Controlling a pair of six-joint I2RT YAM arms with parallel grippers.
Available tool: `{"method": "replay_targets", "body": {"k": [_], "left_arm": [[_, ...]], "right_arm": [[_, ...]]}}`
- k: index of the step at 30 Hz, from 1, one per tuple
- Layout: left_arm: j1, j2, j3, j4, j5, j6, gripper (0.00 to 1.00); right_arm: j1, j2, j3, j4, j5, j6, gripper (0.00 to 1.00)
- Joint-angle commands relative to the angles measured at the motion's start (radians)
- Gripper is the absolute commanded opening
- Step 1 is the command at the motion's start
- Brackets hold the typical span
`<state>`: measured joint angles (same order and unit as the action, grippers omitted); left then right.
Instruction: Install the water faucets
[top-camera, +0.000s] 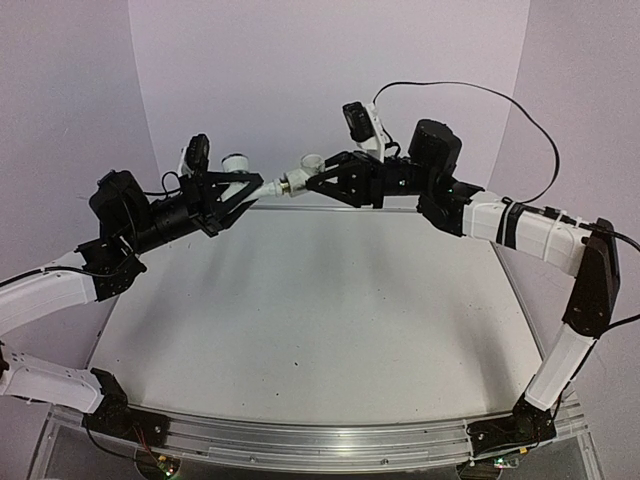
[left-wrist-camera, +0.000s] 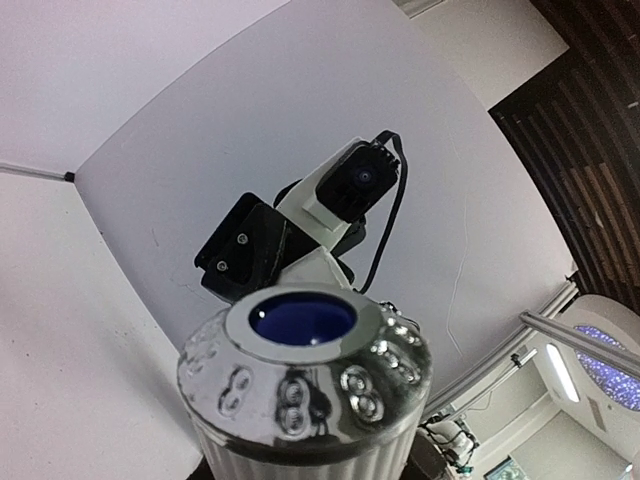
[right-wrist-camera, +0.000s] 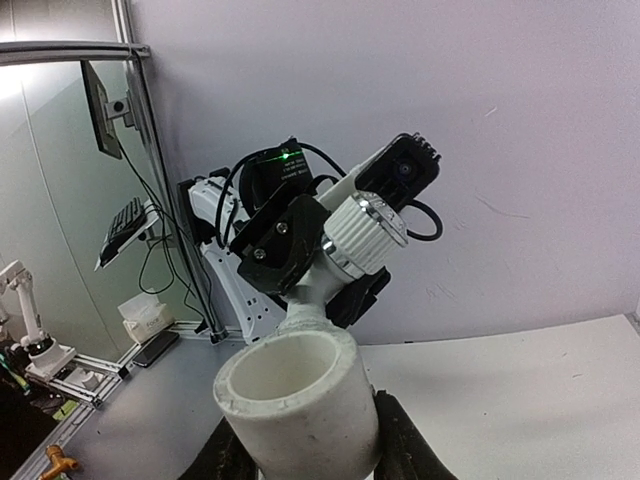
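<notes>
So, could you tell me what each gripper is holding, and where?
The left gripper holds the capped faucet part by its white middle, cap up. The right gripper holds the open-ended faucet part, a finger on each side of its tube.

Faucet halves meet mid-air; grips and joint mostly unseen.
Left wrist view: ribbed faucet part fills the foreground, cut by the bottom edge, hiding the left gripper jaws and the joint completely. Right wrist view: open-mouthed faucet part cut at the bottom; right gripper jaws show only as dark slivers either side. Top view: metal thread too small to tell how far it is screwed in; left arm runs off the left edge; worktop far edge partly behind both grippers.
</notes>
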<state>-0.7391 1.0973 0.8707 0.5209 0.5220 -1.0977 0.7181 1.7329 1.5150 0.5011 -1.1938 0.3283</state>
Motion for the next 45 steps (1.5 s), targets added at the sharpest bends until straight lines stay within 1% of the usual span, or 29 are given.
{"method": "replay_targets", "body": {"k": [1, 3, 7, 8, 11, 12, 15, 16, 17, 18, 19, 22, 24, 27, 28, 30, 31, 33, 34, 35, 36, 37, 38, 39, 41, 42, 43, 44, 45], "left_arm": [[-0.014, -0.002, 0.046, -0.038, 0.0, 0.147, 0.0], [-0.014, -0.012, 0.035, -0.038, -0.009, 0.266, 0.0], [-0.014, 0.005, 0.051, -0.061, 0.013, 0.418, 0.0], [-0.014, 0.008, 0.051, -0.064, 0.014, 0.431, 0.0], [-0.014, 0.032, 0.067, -0.076, 0.064, 0.629, 0.0], [-0.014, 0.035, 0.068, -0.077, 0.071, 0.65, 0.0], [-0.014, 0.053, 0.085, -0.108, 0.12, 0.849, 0.0], [-0.014, 0.058, 0.099, -0.131, 0.135, 0.947, 0.0], [-0.015, 0.06, 0.099, -0.14, 0.14, 0.97, 0.0], [-0.014, 0.062, 0.098, -0.143, 0.152, 1.036, 0.0], [-0.014, 0.063, 0.088, -0.144, 0.174, 1.201, 0.0], [-0.016, 0.084, 0.099, -0.146, 0.168, 1.409, 0.0], [-0.016, 0.092, 0.104, -0.147, 0.169, 1.59, 0.0], [-0.016, 0.125, 0.149, -0.167, 0.145, 1.766, 0.0], [-0.016, 0.137, 0.176, -0.193, 0.159, 1.892, 0.0], [-0.016, 0.148, 0.197, -0.202, 0.176, 2.007, 0.0], [-0.016, 0.159, 0.225, -0.222, 0.178, 2.123, 0.0], [-0.016, 0.176, 0.255, -0.251, 0.177, 2.28, 0.0], [-0.016, 0.181, 0.266, -0.264, 0.174, 2.335, 0.0], [-0.016, 0.19, 0.29, -0.291, 0.149, 2.45, 0.0], [-0.016, 0.209, 0.326, -0.358, 0.109, 2.546, 0.0], [-0.014, 0.226, 0.354, -0.396, 0.061, 2.603, 0.0], [-0.014, 0.232, 0.366, -0.412, 0.04, 2.643, 0.0], [-0.014, 0.243, 0.367, -0.418, 0.007, 2.715, 0.0], [-0.014, 0.257, 0.373, -0.415, -0.032, 2.728, 0.0], [-0.013, 0.261, 0.381, -0.413, -0.04, 2.704, 0.0], [-0.013, 0.271, 0.387, -0.389, -0.056, 2.625, 0.0], [-0.013, 0.272, 0.385, -0.362, -0.065, 2.556, 0.0], [-0.013, 0.272, 0.38, -0.339, -0.073, 2.482, 0.0]], "right_arm": [[0.059, -0.001, 0.025, 0.084, 0.068, 0.139, 0.0], [0.063, 0.013, 0.014, 0.16, 0.107, 0.272, 0.0], [0.068, 0.03, 0.02, 0.163, 0.14, 0.368, 0.0], [0.068, 0.03, 0.02, 0.163, 0.143, 0.376, 0.0], [0.068, 0.047, 0.024, 0.165, 0.157, 0.488, 0.0], [0.07, 0.049, 0.026, 0.165, 0.156, 0.503, 0.0], [0.068, 0.058, 0.033, 0.16, 0.138, 0.59, 0.0], [0.068, 0.059, 0.03, 0.157, 0.135, 0.618, 0.0], [0.069, 0.059, 0.029, 0.157, 0.133, 0.636, 0.0], [0.068, 0.061, 0.024, 0.156, 0.134, 0.667, 0.0], [0.069, 0.062, 0.02, 0.158, 0.135, 0.731, 0.0], [0.069, 0.06, 0.015, 0.154, 0.153, 0.83, 0.0], [0.067, 0.063, 0.017, 0.153, 0.162, 0.909, 0.0], [0.066, 0.065, 0.018, 0.152, 0.174, 1.02, 0.0], [0.065, 0.065, 0.02, 0.151, 0.184, 1.082, 0.0], [0.064, 0.063, 0.025, 0.15, 0.197, 1.138, 0.0], [0.062, 0.062, 0.025, 0.148, 0.215, 1.192, 0.0], [0.055, 0.06, 0.036, 0.132, 0.235, 1.248, 0.0], [0.053, 0.06, 0.04, 0.118, 0.239, 1.253, 0.0], [0.047, 0.056, 0.059, 0.079, 0.245, 1.259, 0.0], [0.04, 0.051, 0.079, -0.002, 0.261, 1.251, 0.0], [0.03, 0.045, 0.091, -0.043, 0.276, 1.244, 0.0], [0.025, 0.042, 0.097, -0.064, 0.285, 1.245, 0.0], [0.016, 0.033, 0.105, -0.098, 0.301, 1.254, 0.0], [0.004, 0.024, 0.108, -0.127, 0.317, 1.257, 0.0], [0.0, 0.016, 0.105, -0.133, 0.321, 1.253, 0.0], [-0.013, -0.001, 0.09, -0.15, 0.335, 1.232, 0.1], [-0.022, -0.013, 0.076, -0.157, 0.34, 1.211, 0.31], [-0.03, -0.03, 0.061, -0.165, 0.346, 1.184, 0.44]]}}
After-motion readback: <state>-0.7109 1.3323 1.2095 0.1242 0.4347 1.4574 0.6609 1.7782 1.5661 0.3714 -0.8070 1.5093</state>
